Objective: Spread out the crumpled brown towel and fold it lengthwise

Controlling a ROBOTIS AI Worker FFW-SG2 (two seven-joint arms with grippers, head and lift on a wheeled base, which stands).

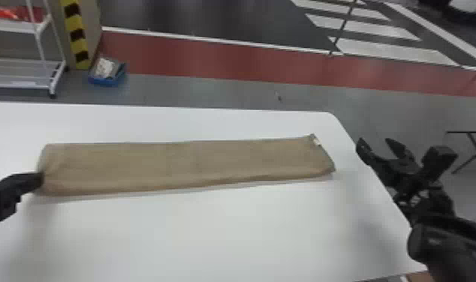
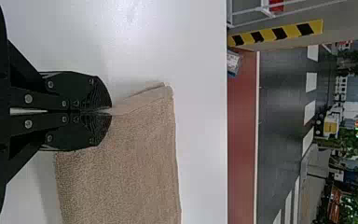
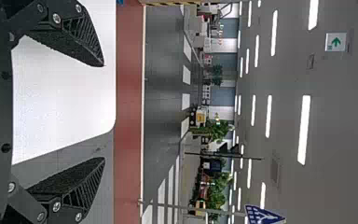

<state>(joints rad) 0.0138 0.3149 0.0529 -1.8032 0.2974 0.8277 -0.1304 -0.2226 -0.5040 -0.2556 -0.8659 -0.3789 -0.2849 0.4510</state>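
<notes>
The brown towel (image 1: pixel 188 163) lies as a long, narrow folded strip across the white table, with a small white tag at its right end. At the strip's left end, my left gripper (image 1: pixel 41 179) is shut on the towel's edge. In the left wrist view, the closed tips of the left gripper (image 2: pixel 111 111) pinch the end of the towel (image 2: pixel 126 172). Off the table's right edge, my right gripper (image 1: pixel 378 144) stands open with nothing between its fingers. The right wrist view shows the right gripper (image 3: pixel 104 112) with its fingers wide apart.
The white table (image 1: pixel 218 232) has its right edge between the towel and my right arm. Beyond its far edge, a blue bin (image 1: pixel 106 73) sits on the floor near a white rack (image 1: pixel 19 63). A dark folding stand (image 1: pixel 473 150) is at the far right.
</notes>
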